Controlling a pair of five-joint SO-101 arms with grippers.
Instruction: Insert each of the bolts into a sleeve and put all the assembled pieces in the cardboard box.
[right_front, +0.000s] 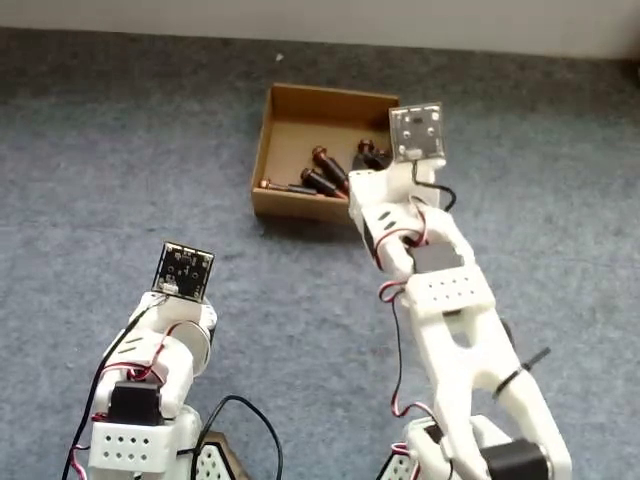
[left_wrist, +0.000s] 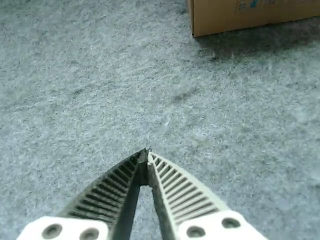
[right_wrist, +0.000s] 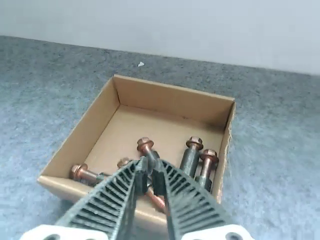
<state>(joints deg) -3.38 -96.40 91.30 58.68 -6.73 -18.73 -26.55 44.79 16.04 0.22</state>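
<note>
right gripper (right_wrist: 150, 167) is being held closed, empty, with assembled pieces (right_wrist: 192, 152) in the cardboard box (right_wrist: 170, 92) below its tips, while left gripper (left_wrist: 146, 155) is being held closed over the worktop (left_wrist: 100, 75).

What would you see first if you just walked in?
The brown box at the far side, with coppery bolts lying inside. The right hand hangs over its near edge, while the left hand sits shut above grey carpet.

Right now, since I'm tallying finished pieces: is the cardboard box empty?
No, the right wrist view shows several bolts lying on the floor of the cardboard box.
</note>
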